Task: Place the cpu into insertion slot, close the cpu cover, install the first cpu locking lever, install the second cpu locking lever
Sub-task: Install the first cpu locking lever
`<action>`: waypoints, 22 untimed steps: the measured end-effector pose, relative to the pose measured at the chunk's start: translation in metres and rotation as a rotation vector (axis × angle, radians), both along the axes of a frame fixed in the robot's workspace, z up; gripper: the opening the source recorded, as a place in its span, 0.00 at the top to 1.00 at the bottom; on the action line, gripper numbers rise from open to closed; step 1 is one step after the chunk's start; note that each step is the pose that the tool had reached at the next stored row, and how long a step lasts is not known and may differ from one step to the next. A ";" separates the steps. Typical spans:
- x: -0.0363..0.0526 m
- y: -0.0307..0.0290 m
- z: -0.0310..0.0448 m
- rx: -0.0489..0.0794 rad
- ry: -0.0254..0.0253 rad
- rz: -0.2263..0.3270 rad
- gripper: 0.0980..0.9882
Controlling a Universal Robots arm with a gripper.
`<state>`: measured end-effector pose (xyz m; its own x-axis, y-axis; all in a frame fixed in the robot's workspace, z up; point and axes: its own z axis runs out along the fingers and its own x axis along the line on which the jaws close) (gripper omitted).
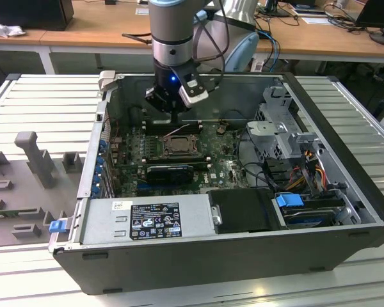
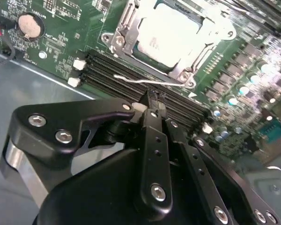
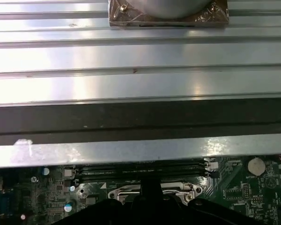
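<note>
gripper: [image 2: 152, 99] fingers [image 2: 155, 140] pressed together, tips pinched on a thin wire lever [image 2: 145, 82]; in the exterior view the gripper [image 1: 173, 109] hangs straight above the far edge of the insertion slot
wire lever: thin silvery rod slanting up from the socket edge nearest the gripper, over the black memory slots [image 2: 117, 77]; one end runs to the socket corner, the other sits free toward the white slot latches
cpu: [image 2: 171, 35] seated in the insertion slot, pale metal face up and flat
insertion slot: [image 1: 177, 145] mid-motherboard inside the open computer case [image 1: 345, 185]; in the first wrist view its metal frame [image 3: 152, 190] shows just beyond the gripper body
cpu cover: [image 2: 126, 28] silvery frame down flat around the cpu, chip face showing through the cut-out
second lever: cannot tell its state from these views
memory slots: long black rows just beside the insertion slot, between it and the gripper
coin cell: [image 2: 29, 26] round battery on the green motherboard [image 2: 61, 37], well apart from the insertion slot, toward the case wall
arm: [image 1: 173, 32] comes down vertically into the case, above the insertion slot
table: [image 1: 45, 102] ribbed metal surface surrounds the case
</note>
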<state>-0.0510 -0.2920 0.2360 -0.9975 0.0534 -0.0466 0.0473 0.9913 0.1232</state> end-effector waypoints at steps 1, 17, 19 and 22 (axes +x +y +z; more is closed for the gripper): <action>0.0057 0.0017 -0.0042 0.000 0.0002 0.002 0.99; 0.0255 0.0019 -0.0291 -0.001 0.0001 0.074 0.99; 0.0257 0.0019 -0.0308 -0.006 0.0002 0.076 0.99; 0.0259 0.0019 -0.0324 -0.013 0.0008 0.079 0.99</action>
